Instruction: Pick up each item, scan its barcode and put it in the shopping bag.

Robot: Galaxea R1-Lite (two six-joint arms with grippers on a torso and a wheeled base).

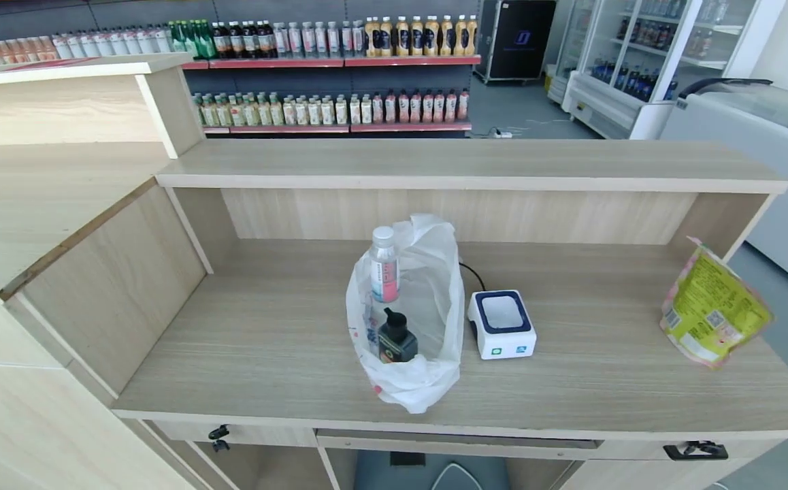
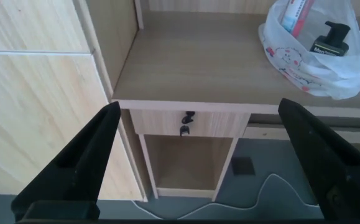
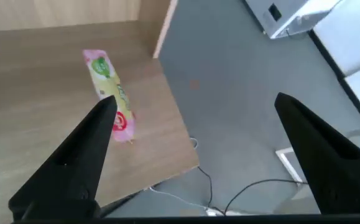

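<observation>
Head view: the scanner point(image 1: 501, 323), a white box with a dark-framed window on top, sits on the tabletop point(image 1: 285, 340) and serves as the reference point. The shopping bag point(image 1: 435, 299), white thin plastic with its mouth open upward, stands just beside the scanner on its left, touching it or nearly so. Two items are inside the bag: a clear bottle point(image 1: 384, 269) with a white cap and pink label, upright at the side farther from the front edge, and a dark bottle point(image 1: 396, 337) with a black cap in front of it. A black cable point(image 1: 472, 272) runs from behind the scanner toward the bag. The snack pouch point(image 1: 710, 309), green and yellow with a pink border, stands tilted well apart from the scanner on its right, at the right end of the tabletop.

Left wrist view: the left hand point(image 2: 199, 106) is spread wide and holds nothing. It hangs off the front edge of the tabletop, on the far side of the bag from the scanner, facing a drawer lock point(image 2: 186, 122) below the edge. The bag lies beyond one finger point(image 2: 316, 149), clear of it.

Right wrist view: the right hand point(image 3: 195, 98) is spread wide and empty. The snack pouch point(image 3: 111, 93) stands edge-on well beyond the tip of one finger point(image 3: 86, 162), outside the gap between the fingers; they do not touch.
</observation>
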